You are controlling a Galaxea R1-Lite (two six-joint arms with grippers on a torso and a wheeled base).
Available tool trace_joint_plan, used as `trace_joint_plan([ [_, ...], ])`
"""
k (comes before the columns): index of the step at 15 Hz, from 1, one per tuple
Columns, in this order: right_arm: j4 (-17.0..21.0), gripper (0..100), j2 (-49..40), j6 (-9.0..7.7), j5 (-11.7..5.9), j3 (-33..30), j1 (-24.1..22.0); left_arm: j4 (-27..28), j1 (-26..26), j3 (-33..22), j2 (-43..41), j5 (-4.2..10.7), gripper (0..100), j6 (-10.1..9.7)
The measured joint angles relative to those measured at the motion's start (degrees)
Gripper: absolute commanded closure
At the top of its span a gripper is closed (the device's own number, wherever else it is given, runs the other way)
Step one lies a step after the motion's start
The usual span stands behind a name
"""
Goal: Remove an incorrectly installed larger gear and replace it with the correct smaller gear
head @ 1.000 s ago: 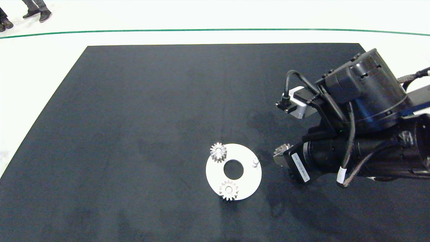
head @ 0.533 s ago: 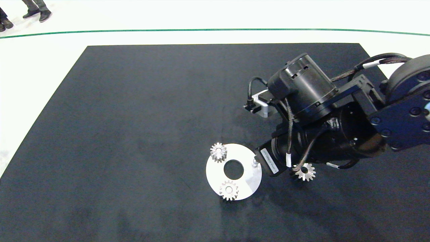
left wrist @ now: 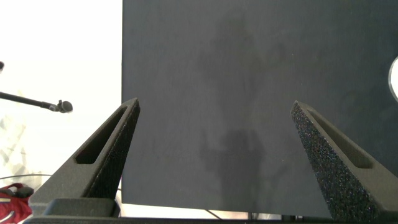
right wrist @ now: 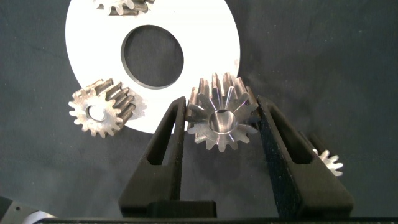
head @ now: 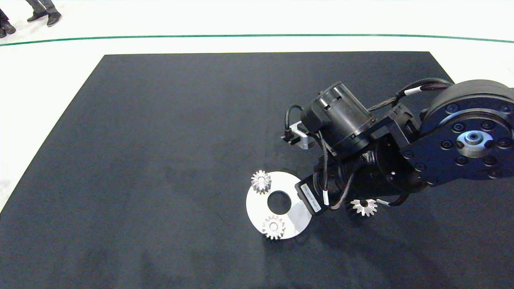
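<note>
With the larger gear [head: 364,206] lying loose on the dark surface [head: 160,140], well clear of the white disc [head: 257,208], the head view shows the right arm [head: 361,160] stretched over the disc's right edge. Two mounted gears [head: 261,181] sit on the disc's rim, one of them [head: 274,227] at its lower edge. The arm's bulk hides the jaws and whatever they carry.

In the left wrist view, the left gripper [left wrist: 216,106] hangs idle above bare mat, its jaws wide apart on nothing.

The right wrist view gives the detail: the right gripper [right wrist: 221,106] has its jaws clamped on the smaller gear [right wrist: 221,124], held tilted over the disc's edge, with the discarded star-toothed gear partly cut off behind one finger. Removal appears done; the step in hand is judged to be fitting the replacement. The next move calls for levelling the gear, lining its bore over the vacant mount and lowering it so its teeth mesh with the neighbours. That mount itself cannot be seen in any view.
</note>
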Motion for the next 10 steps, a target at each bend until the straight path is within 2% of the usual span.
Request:
trace_joint_plan([
  [10,-0.3,75,1.6,0.98,0.00,-1.8,0.0,0.1,0.0,0.0,0.0,0.01,0,0.10],
])
